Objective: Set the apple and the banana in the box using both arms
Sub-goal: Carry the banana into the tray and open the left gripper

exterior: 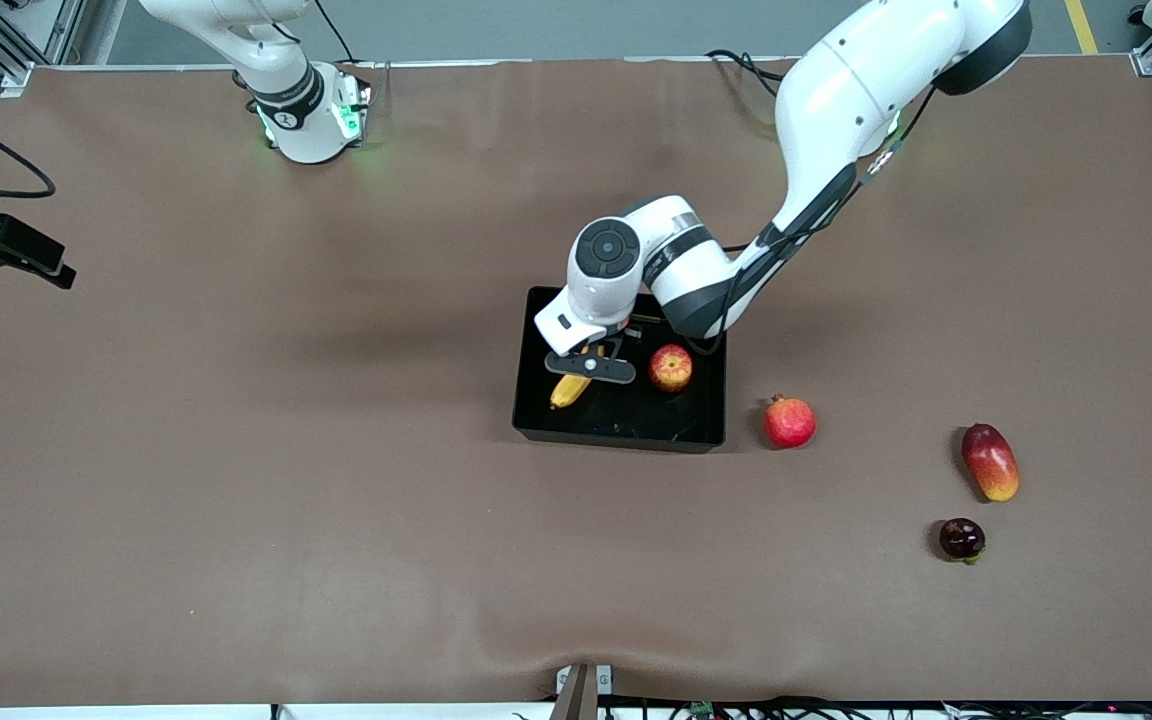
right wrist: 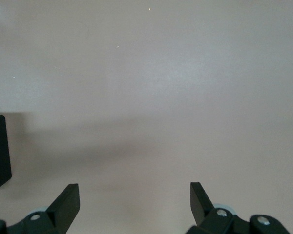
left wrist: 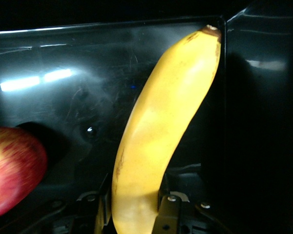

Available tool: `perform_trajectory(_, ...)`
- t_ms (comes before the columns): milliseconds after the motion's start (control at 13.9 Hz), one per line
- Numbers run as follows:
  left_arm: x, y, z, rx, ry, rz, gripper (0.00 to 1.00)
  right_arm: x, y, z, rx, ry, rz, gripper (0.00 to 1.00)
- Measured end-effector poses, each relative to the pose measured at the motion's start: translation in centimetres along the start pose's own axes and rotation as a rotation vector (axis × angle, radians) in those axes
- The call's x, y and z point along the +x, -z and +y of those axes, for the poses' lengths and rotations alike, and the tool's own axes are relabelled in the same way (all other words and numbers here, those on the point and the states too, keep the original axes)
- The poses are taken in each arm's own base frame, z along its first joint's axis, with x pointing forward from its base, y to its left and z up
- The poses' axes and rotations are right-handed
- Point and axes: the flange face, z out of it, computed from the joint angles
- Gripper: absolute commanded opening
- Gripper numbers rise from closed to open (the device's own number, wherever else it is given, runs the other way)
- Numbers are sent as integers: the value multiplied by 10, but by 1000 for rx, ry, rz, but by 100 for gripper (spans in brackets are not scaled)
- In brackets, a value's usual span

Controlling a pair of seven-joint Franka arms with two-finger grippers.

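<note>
My left gripper grips the banana low inside the box, its long axis along the wall at the right arm's end; apple beside it. Right gripper waits, released, over bare tabletop.

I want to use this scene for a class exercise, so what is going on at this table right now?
The left gripper is shut on the banana, holding it low inside the black box. The apple already lies in the box beside it. The right gripper waits open over bare table. A pomegranate, a mango and a dark round fruit lie outside the box, toward the left arm's end.
</note>
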Motion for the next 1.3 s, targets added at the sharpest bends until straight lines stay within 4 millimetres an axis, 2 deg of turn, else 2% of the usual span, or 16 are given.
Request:
perform_trajectory(72, 1, -11, 1, 13, -1, 0, 20, 0, -2, -1, 0, 2, -4, 100)
perform_trajectory(288, -3, -41, 11, 50, -5, 20, 36, 1, -4, 0, -1, -1, -7, 100)
perform_trajectory(360, -3, -42, 13, 55, -7, 26, 50, 1, -3, 1, -1, -1, -6, 100)
perform_trajectory(432, -4, -42, 15, 55, -9, 28, 84, 1, -3, 0, -1, -1, -4, 100)
perform_trajectory(504, -4, -43, 15, 54, -9, 28, 100, 1, -3, 0, -1, -1, -3, 100)
perform_trajectory(792, -3, -48, 14, 49, -5, 28, 100, 2, -2, 5, -3, -9, 1, 100)
perform_trajectory(936, 4, -38, 15, 35, 2, 49, 100, 2, -2, 11, -4, -19, 6, 100)
perform_trajectory(1152, 25, 0, 8, 11, 29, 108, 100, 3, -1, 18, -4, -32, 13, 100)
perform_trajectory(1296, 49, 42, -21, 12, 81, 155, 100, 3, -1, 18, -4, -32, 14, 100)
